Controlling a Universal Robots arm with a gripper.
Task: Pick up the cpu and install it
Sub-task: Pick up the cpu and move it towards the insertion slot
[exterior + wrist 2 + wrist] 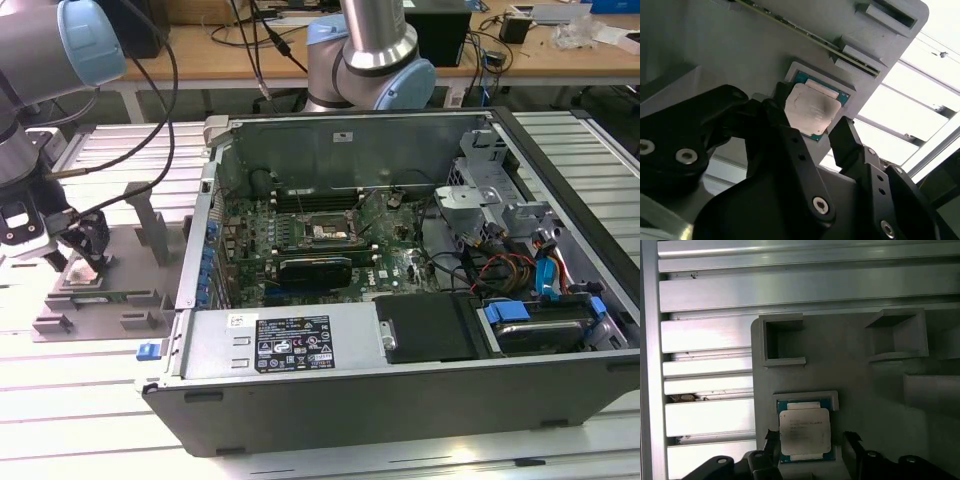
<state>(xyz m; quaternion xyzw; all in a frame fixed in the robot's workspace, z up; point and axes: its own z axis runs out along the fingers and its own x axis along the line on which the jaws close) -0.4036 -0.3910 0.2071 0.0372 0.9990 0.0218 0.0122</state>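
The cpu (804, 434), a small square chip with a pale silver top on a green board, lies flat in a shallow pocket of the grey plastic fixture (850, 375). In the exterior view the cpu (78, 272) sits on that fixture (120, 300) at the view's left, outside the computer case. My gripper (810, 440) hangs low over it, open, with one black finger on each side of the chip and a narrow gap at both edges. The second wrist view shows the same: gripper (812, 117) straddling the cpu (810, 107). The dark socket (325, 232) sits on the motherboard inside the case.
The open computer case (400, 400) fills the middle and the exterior view's right, with a power supply (290, 345) along its near side and a drive bay with cables (520, 270). Grey fixture posts (150, 220) rise beside the gripper. A second arm's base (370, 60) stands behind the case.
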